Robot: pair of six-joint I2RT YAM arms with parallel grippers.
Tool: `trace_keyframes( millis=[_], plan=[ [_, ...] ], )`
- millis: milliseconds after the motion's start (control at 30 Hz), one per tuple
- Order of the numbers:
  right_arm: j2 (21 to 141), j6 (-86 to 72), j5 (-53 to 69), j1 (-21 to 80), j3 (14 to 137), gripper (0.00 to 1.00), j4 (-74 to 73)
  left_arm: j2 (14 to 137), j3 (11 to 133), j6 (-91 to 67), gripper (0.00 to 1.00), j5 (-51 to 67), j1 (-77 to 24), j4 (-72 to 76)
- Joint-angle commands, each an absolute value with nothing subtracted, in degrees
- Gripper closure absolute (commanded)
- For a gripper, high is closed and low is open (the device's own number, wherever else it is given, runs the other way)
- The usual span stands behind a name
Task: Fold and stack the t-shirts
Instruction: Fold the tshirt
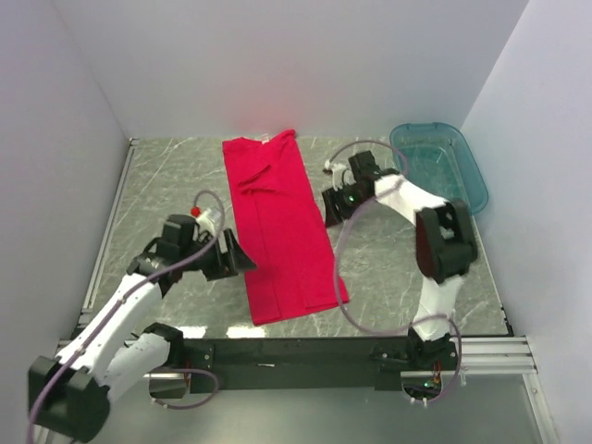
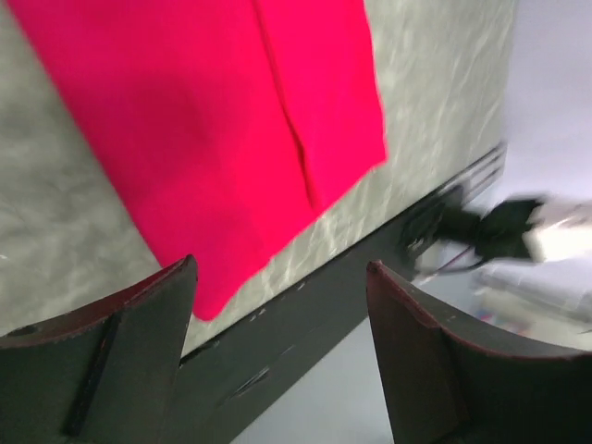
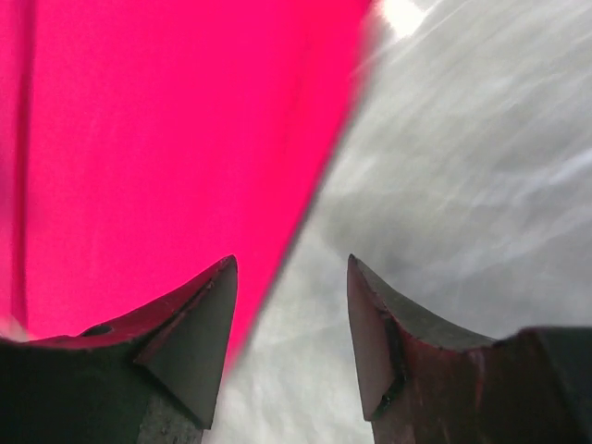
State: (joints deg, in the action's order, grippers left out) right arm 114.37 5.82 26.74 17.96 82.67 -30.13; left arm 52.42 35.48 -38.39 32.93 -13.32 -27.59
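Observation:
A bright red t-shirt (image 1: 280,227) lies flat on the marbled table, folded lengthwise into a long strip running from the back wall to near the front edge. My left gripper (image 1: 242,260) is open and empty, just left of the strip's lower half. In the left wrist view the shirt's (image 2: 222,120) near corner lies beyond the fingers (image 2: 157,314). My right gripper (image 1: 329,205) is open and empty at the strip's right edge. In the right wrist view the shirt's (image 3: 166,139) edge runs between the fingers (image 3: 208,314).
A clear teal plastic bin (image 1: 442,165) stands at the back right corner. White walls close the table on three sides. A black rail (image 1: 296,351) runs along the front edge, also in the left wrist view (image 2: 305,342).

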Motion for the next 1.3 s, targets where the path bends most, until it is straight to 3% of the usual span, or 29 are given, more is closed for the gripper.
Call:
trace_keyframes(
  millis=[0, 67, 133, 167, 300, 400, 500, 567, 700, 733, 767, 800, 1267],
  plan=[
    [96.53, 37.97, 38.92, 18.11, 73.32, 0.42, -36.91, 47.65, 38.05, -38.23, 0.21, 22.78, -25.78, -31.11],
    [87.34, 49.51, 46.91, 18.02, 66.58, 0.36, -42.76, 46.93, 40.24, -36.22, 0.21, 18.65, -31.87, -32.6],
    [80.37, 65.52, 51.74, 18.28, 60.41, 0.15, -44.29, 48.76, 45.4, -32.7, 0.2, 13.28, -40.23, -35.76],
    [73.2, 68.87, 52.2, 18.19, 54.2, 0.13, -42.12, 49.56, 47.61, -30.96, 0.19, 13.97, -41.56, -35.6],
    [60.66, 67.07, 51.86, 18.37, 44.57, 0.01, -32.26, 59.19, 65.16, -14.74, 0.09, 0.83, -58.04, -41.19],
    [60.55, 69.42, 51.07, 18.54, 46.14, 0.0, -37.25, 67.29, 67.25, 0.87, 0.09, -10.33, -68.5, -45.34],
    [61.0, 70.58, 50.45, 18.72, 45.62, 0.0, -39.46, 70.91, 56.39, 14.54, 0.08, -15.28, -76.95, -46.58],
    [59.68, 69.79, 50.88, 18.72, 44.04, 0.0, -38.41, 71.28, 52.14, 15.39, 0.09, -15.39, -80.05, -44.4],
    [56.69, 67.77, 51.06, 18.72, 40.96, 0.0, -34.9, 67.95, 45.55, 14.15, 0.19, -10.55, -80.68, -38.5],
    [56.6, 67.24, 51.06, 18.72, 40.7, 0.0, -34.02, 67.77, 44.66, 14.15, 0.24, -10.02, -80.77, -37.89],
    [56.86, 67.06, 51.15, 18.72, 40.69, 0.0, -34.01, 67.94, 43.87, 14.15, 0.39, -10.28, -80.77, -36.31],
    [57.21, 66.89, 51.33, 18.72, 40.87, 0.01, -34.19, 68.81, 42.99, 14.32, 0.42, -10.46, -80.86, -35.95],
    [58.62, 69.42, 49.75, 18.81, 42.36, 0.01, -37.88, 72.51, 38.15, 15.82, 0.44, -13.96, -80.86, -27.25]
  ],
)
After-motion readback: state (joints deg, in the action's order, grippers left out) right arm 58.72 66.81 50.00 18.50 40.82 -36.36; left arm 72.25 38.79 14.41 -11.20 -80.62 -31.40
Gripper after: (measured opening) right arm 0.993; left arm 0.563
